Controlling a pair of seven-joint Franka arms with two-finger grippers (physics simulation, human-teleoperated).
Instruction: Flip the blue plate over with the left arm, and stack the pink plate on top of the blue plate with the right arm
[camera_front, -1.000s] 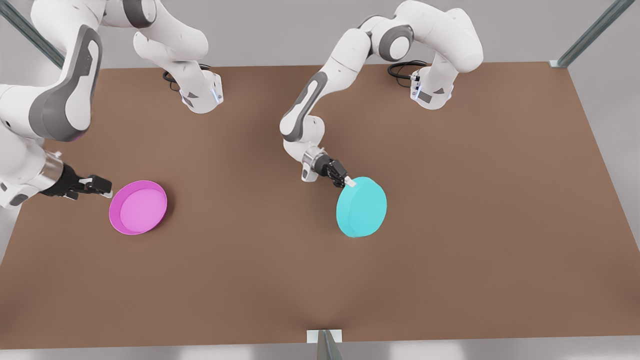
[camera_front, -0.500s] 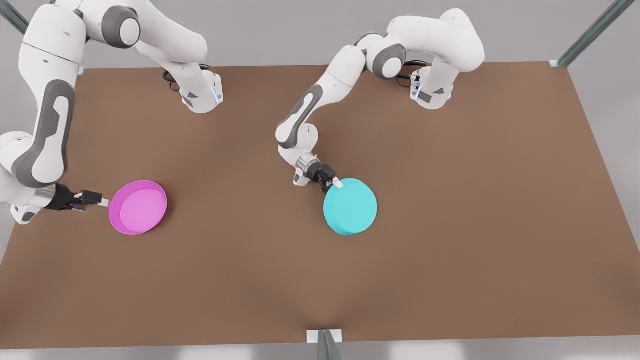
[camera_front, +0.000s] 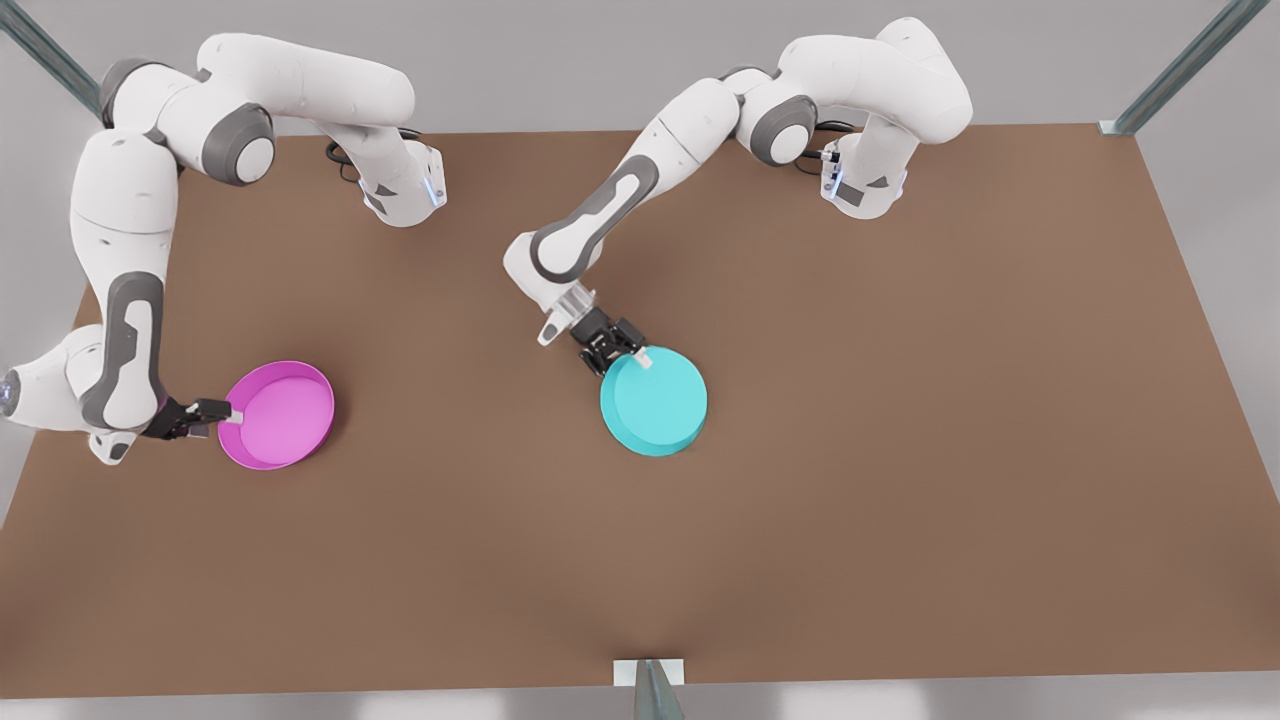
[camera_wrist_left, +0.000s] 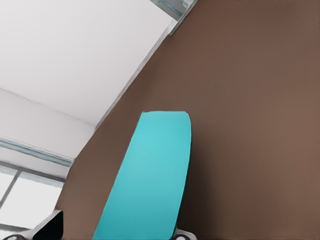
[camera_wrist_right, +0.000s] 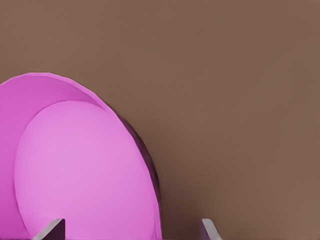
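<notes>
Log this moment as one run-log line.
left gripper: shut on blue plate rim, underside up | right gripper: open, astride pink plate rim | stack: not yet

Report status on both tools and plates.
Left tool shut on blue plate, plate upside down. Right tool open, straddling pink plate rim. Path between plates unobstructed.

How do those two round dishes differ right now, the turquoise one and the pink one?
The round turquoise plastic dish lies upside down, flat bottom up; the round magenta plastic dish sits open side up, showing its paler inside. The left gripper clamps the turquoise rim; the right gripper is open at the magenta rim. Both look equal-sized.
</notes>
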